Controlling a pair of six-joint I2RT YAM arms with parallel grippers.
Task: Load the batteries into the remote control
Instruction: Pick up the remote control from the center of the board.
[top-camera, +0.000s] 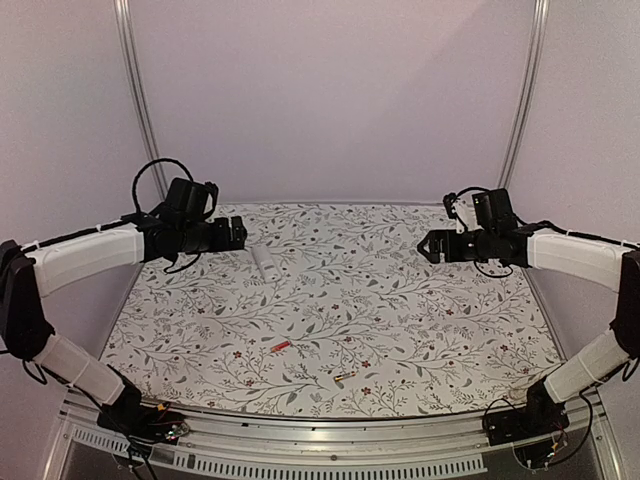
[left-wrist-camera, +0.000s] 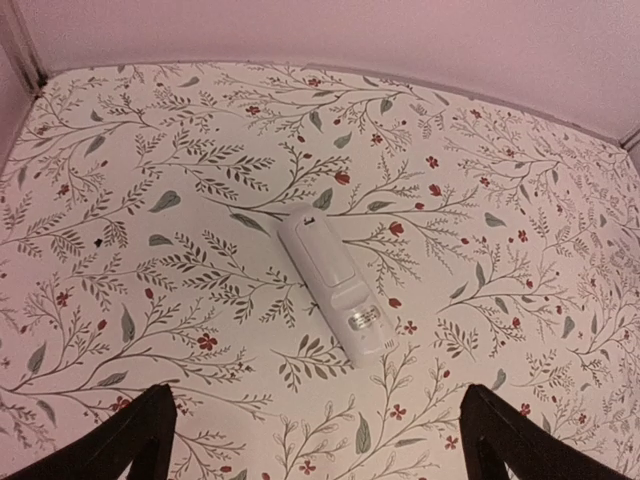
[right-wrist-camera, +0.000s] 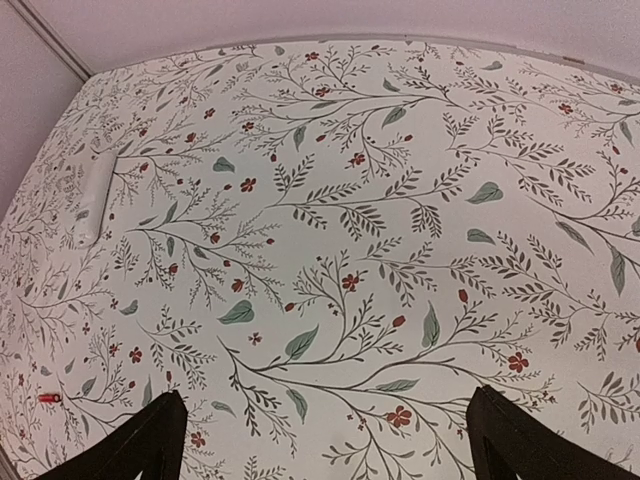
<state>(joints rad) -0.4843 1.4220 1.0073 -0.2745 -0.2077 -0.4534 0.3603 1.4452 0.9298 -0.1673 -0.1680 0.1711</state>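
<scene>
The white remote control (top-camera: 264, 264) lies back-up on the floral cloth at the back left; in the left wrist view (left-wrist-camera: 334, 288) its open battery recess shows a metal spring. It also shows in the right wrist view (right-wrist-camera: 95, 198). My left gripper (top-camera: 238, 233) is open and empty, raised just left of the remote, with the jaws wide apart (left-wrist-camera: 318, 440). The red battery (top-camera: 281, 345) lies near the table's middle front and shows in the right wrist view (right-wrist-camera: 48, 397). The dark battery with yellow-orange marking (top-camera: 344, 377) lies further front. My right gripper (top-camera: 428, 246) is open and empty, raised at the back right (right-wrist-camera: 325, 440).
The floral cloth (top-camera: 400, 320) covers the table. Pale walls stand behind and at both sides, with metal posts (top-camera: 138, 90) in the back corners. A metal rail (top-camera: 320, 430) runs along the near edge.
</scene>
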